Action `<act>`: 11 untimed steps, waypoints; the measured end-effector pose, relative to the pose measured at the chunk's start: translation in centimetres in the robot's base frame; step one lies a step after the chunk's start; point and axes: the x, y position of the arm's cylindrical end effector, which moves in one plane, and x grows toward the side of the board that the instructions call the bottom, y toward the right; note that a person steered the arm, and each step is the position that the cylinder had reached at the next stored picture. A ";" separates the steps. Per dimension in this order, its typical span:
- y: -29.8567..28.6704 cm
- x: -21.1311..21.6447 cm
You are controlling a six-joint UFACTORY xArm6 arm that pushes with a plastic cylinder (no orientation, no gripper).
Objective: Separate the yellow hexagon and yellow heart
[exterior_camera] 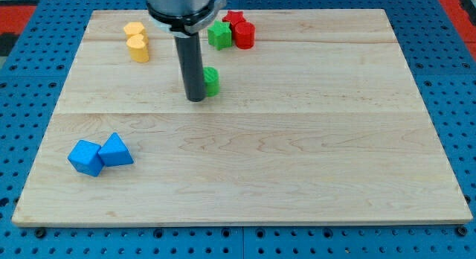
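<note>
Yellow pair touching at the board's eleven o'clock

Yellow hexagon (134, 29) sits against yellow heart (138, 48). My tip (195, 99), a bare rod holding nothing, rests at their four o'clock, well apart, just beside a green block (211, 80).

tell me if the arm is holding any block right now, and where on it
Nothing is held. My tip is a bare rod end resting on the board, right beside a green block on its right; contact cannot be told. The two yellow blocks sit untouched.
</note>
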 end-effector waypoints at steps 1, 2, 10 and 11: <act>1.3 -4.5; 1.4 -10.3; -14.2 -10.7; -11.9 -6.6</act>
